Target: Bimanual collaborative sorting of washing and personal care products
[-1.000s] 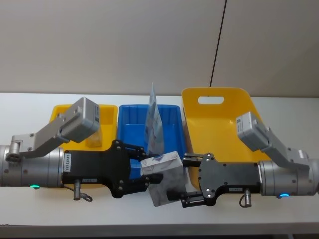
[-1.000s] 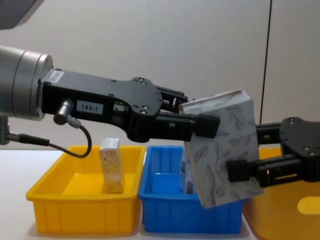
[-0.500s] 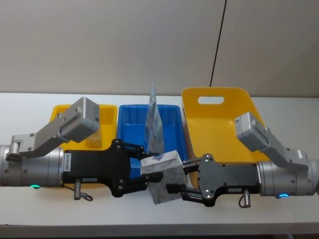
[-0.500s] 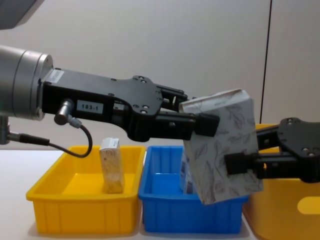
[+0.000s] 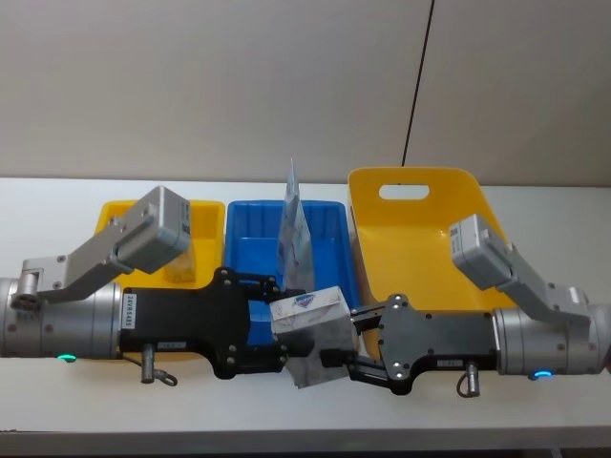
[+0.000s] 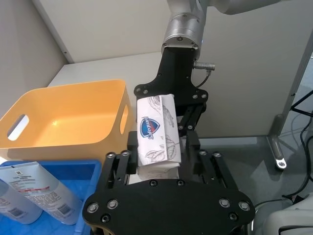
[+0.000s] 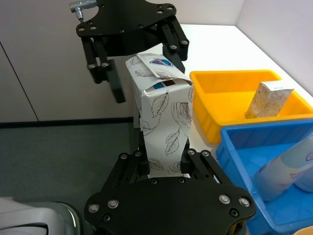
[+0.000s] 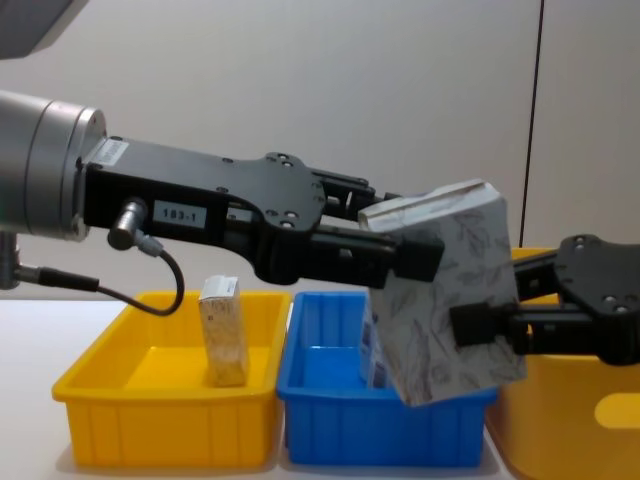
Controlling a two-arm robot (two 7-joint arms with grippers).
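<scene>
Just in front of the blue tray (image 8: 380,430), the leaf-printed pack (image 8: 450,290) hangs tilted in mid-air; the right gripper (image 7: 165,164) has now clamped onto it; the left gripper (image 6: 159,152) is opening and has let go of it; the handover looks half done.

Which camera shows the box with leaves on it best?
The chest view: the leaf-printed pack shows its broad side, between the left gripper and right gripper. The head view sees mostly its top; the wrist views, its narrower faces.
</scene>
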